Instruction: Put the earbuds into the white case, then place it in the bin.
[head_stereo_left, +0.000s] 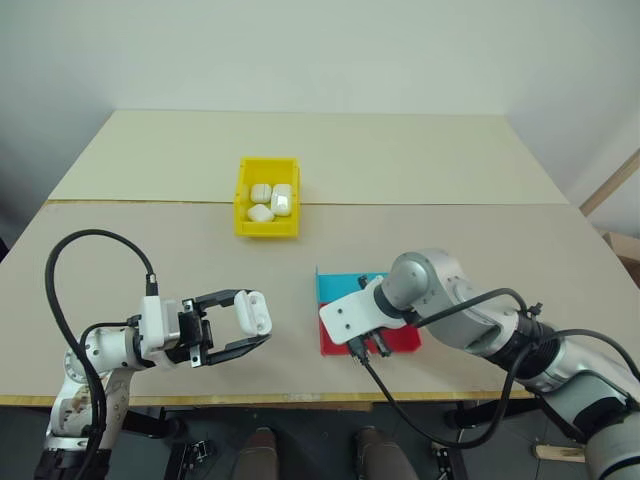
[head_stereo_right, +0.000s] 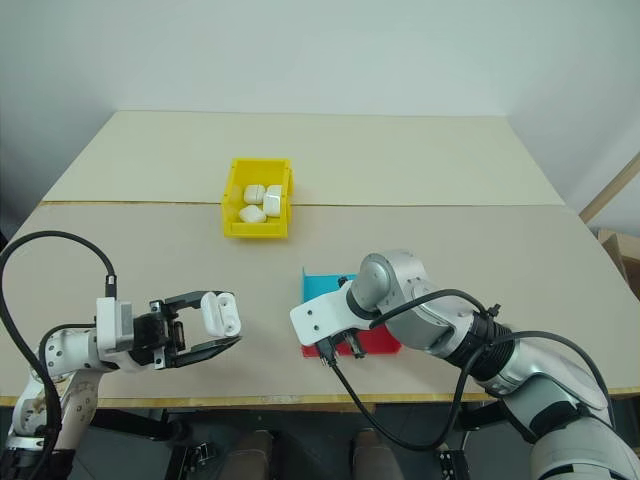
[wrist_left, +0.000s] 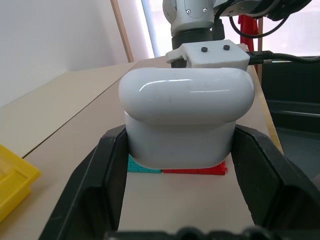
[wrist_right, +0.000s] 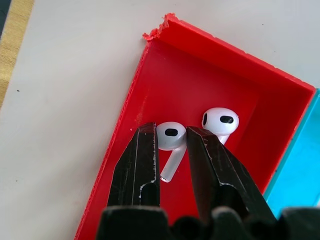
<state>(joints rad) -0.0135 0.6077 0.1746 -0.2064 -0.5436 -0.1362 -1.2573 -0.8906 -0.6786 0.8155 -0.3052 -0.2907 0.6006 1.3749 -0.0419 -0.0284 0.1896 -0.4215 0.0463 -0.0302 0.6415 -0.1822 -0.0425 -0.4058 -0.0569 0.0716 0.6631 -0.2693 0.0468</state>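
Our left tool (head_stereo_left: 262, 327) is clamped on the white case (head_stereo_left: 253, 312), one black finger on each side of its body, and it points level across the tabletop (head_stereo_left: 180, 255) toward our right arm. In the left wrist view the case (wrist_left: 186, 117) sits upright between the fingers (wrist_left: 92, 190) with its lid open, rounded top uppermost.

Our right tool (wrist_right: 171, 145) points steeply down into the red tray (wrist_right: 200, 75). Its two fingers (wrist_right: 142, 165) stand narrowly apart, one on each side of an earbud (wrist_right: 171, 138) whose head lies right between the fingertips and whose stem runs back into the gap between them. We cannot tell whether the fingers already press on it. The second earbud (wrist_right: 220, 121) lies in the same tray just beyond the outer fingertip, apart from the first.

A blue tray (head_stereo_left: 340, 284) lies against the red tray (head_stereo_left: 405, 340), on its far side from us, beneath our right wrist.

The yellow bin (head_stereo_left: 267, 196) stands well ahead of both tools, farther back on the tabletop and nearer our left tool's side, with several white cases (head_stereo_left: 282, 200) inside it.
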